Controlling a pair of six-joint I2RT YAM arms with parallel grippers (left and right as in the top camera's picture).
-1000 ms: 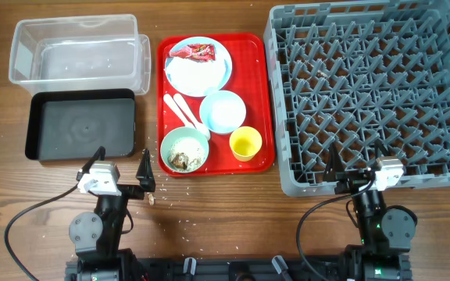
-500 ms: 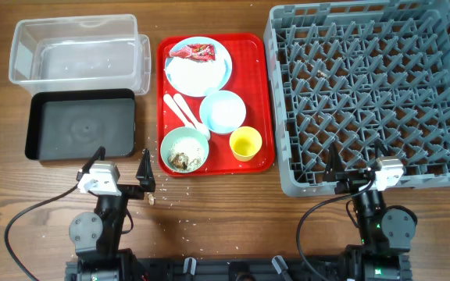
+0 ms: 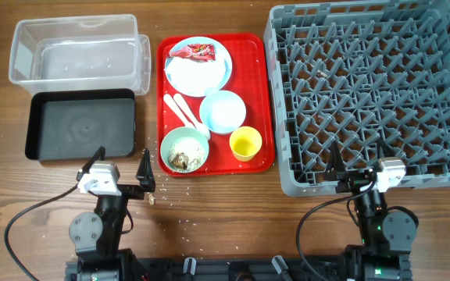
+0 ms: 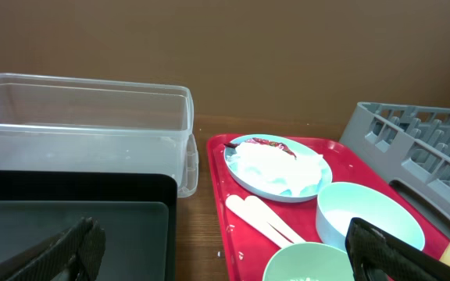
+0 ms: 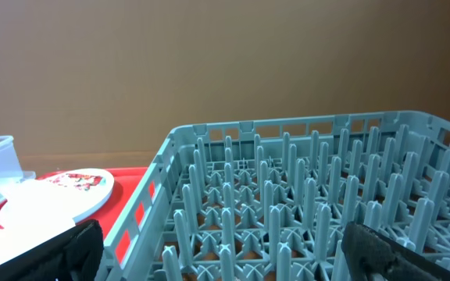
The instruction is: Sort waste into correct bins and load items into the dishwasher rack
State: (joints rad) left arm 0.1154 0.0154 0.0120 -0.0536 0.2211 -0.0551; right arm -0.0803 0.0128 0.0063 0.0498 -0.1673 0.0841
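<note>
The right gripper (image 3: 358, 161) has stayed still at the near edge. It and the left gripper (image 3: 122, 166) both hang spread wide, holding nothing. By my judgement nothing is sorted yet: the glossy clear tub (image 3: 76, 51) and matte black tray (image 3: 80, 125) at the far-left corner, and the pegged grey dishwasher rack (image 3: 373, 86) at the right edge, hold no items. The crinkled red wrapper (image 3: 196, 52), crumpled tissue (image 3: 194, 76), rice scraps (image 3: 183, 154) and smooth plastic dishes all sit on the red serving tray (image 3: 261, 94) mid-worktop.
</note>
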